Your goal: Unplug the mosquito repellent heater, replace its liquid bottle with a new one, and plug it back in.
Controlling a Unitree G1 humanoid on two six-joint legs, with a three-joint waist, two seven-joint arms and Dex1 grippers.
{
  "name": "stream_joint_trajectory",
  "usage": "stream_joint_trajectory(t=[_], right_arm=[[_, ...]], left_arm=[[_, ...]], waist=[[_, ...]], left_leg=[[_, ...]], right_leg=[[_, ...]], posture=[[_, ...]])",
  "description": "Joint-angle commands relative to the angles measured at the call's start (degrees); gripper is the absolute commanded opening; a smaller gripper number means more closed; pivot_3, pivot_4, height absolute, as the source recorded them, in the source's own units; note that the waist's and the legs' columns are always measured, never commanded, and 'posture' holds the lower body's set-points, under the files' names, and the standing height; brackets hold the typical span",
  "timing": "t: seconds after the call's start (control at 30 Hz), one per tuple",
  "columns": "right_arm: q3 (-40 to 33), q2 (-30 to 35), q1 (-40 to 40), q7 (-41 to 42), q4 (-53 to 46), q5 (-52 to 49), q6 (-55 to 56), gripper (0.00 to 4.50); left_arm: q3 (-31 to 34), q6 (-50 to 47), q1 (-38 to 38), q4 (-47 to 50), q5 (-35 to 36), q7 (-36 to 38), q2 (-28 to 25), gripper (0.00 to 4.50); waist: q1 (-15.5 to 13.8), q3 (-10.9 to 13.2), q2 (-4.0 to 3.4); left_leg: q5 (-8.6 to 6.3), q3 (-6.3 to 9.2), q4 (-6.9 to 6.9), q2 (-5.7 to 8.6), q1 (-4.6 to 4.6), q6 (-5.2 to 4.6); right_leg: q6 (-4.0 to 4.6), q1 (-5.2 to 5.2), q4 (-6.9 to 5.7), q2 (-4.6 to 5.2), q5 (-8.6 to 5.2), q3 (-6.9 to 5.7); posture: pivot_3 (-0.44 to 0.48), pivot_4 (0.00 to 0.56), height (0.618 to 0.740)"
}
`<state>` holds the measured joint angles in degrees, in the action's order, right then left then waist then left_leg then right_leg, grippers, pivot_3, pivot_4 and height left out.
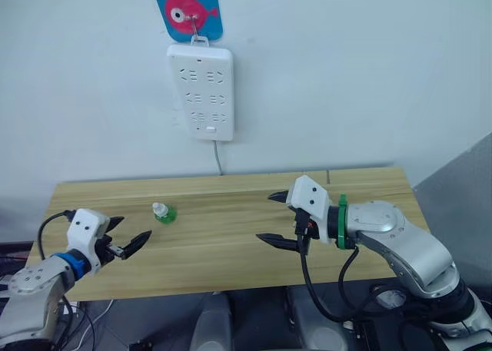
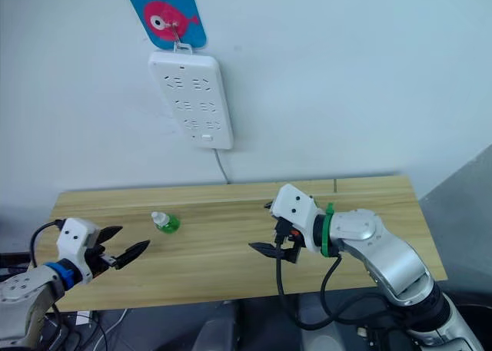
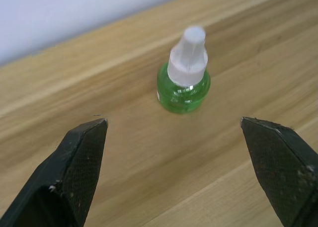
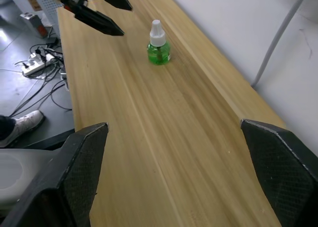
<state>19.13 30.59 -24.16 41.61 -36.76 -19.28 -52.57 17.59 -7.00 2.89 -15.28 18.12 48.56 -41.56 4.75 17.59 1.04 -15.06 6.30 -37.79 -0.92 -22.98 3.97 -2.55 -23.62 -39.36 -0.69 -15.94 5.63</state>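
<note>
Head views: the bottle (image 1: 163, 213), green with a white cap, stands upright on the desk (image 1: 231, 259) toward its left end, closer to the back edge than the front. The left gripper (image 1: 123, 240) hangs over the front-left corner with its jaws spread and nothing in them, the bottle just past its tips toward the back edge. The right gripper (image 1: 278, 219) is over the middle-right of the desk, also spread wide and empty, well apart from the bottle. A white strip (image 1: 201, 91) hangs on the wall under a fish hook (image 1: 188, 10), every socket bare as far as I can see, and I can't find a heater anywhere.

Left wrist view: bottle (image 3: 184, 83) sits dead ahead between the two fingers (image 3: 82, 162), not touching either.

Right wrist view: bottle (image 4: 158, 45) far down the desk, left gripper (image 4: 99, 11) near it.

My guess is it's light, stiff and kinda slick, and tips easily with that narrow cap. I'd pinch the fat green body low, not the cap.
</note>
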Motion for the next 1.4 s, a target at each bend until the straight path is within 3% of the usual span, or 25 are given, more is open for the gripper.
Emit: stream_joint_trajectory(t=[0.03, 0.23, 0.6, 1.07, 1.17, 1.33, 1.4], right_arm=[[-0.4, -0.7, -0.8, -1.0, -4.5, -2.3, -2.5, 4.43], [-1.2, -0.4, -0.4, -1.3, -9.4, -7.5, -7.7, 4.43], [-1.5, 0.5, -1.0, -3.8, -12.7, -12.5, -11.3, 4.43], [-2.6, 0.1, -0.9, -7.9, -15.2, -18.0, -14.7, 4.43], [-3.0, -0.1, -0.6, -9.2, -16.0, -19.4, -15.8, 4.48], [-4.0, 0.3, -1.5, -10.3, -16.0, -21.5, -16.9, 4.48], [-4.3, 0.7, -1.8, -10.6, -15.9, -22.2, -17.2, 4.48]], left_arm=[[-2.2, 2.6, -2.4, -3.5, -2.2, 1.4, -0.2, 4.5], [-3.9, 3.5, -6.4, -7.2, -3.2, 0.2, 1.4, 4.5], [-5.4, 7.4, -13.7, -16.4, -5.8, -0.7, 3.1, 4.5], [-6.7, 11.0, -15.9, -21.0, -6.7, -0.1, 4.4, 4.5], [-7.0, 11.6, -15.5, -20.8, -6.9, 0.2, 4.8, 3.91], [-7.1, 12.3, -15.8, -21.0, -7.2, -0.1, 5.5, 2.43], [-7.2, 12.9, -15.9, -21.2, -7.4, -0.2, 5.8, 2.34]], waist=[[0.0, 0.7, 0.08], [0.2, 1.7, 0.12], [0.2, 3.1, 0.13], [0.3, 3.5, -0.04], [0.3, 3.5, -0.04], [0.3, 3.5, -0.08], [0.4, 3.6, -0.12]], left_leg=[[0.0, 0.03, 0.0, 0.0, -0.01, 0.0], [0.0, -0.01, -0.04, -0.36, -0.46, 0.01], [0.04, -0.08, -0.1, -0.59, -0.46, 0.08], [0.04, -0.14, -0.01, -0.6, -0.47, 0.09], [0.04, -0.14, 0.01, -0.6, -0.48, 0.1], [0.04, -0.15, 0.04, -0.61, -0.5, 0.1], [0.04, -0.16, 0.04, -0.62, -0.51, 0.1]], right_leg=[[0.0, -0.02, -0.02, 0.0, 0.0, -0.02], [0.02, -0.53, -0.22, 0.11, 0.02, -0.02], [-0.2, -0.55, -0.18, -0.16, -0.11, -0.02], [-0.23, -0.6, -0.09, -0.15, -0.13, 0.04], [-0.24, -0.6, -0.05, -0.14, -0.13, 0.04], [-0.24, -0.6, 0.04, -0.14, -0.13, 0.04], [-0.24, -0.6, 0.08, -0.14, -0.13, 0.05]], posture=[[-0.108, 0.384, 0.728], [-0.125, 0.397, 0.728], [-0.136, 0.418, 0.728], [-0.14, 0.419, 0.728], [-0.14, 0.419, 0.728], [-0.152, 0.423, 0.728], [-0.152, 0.423, 0.728]])
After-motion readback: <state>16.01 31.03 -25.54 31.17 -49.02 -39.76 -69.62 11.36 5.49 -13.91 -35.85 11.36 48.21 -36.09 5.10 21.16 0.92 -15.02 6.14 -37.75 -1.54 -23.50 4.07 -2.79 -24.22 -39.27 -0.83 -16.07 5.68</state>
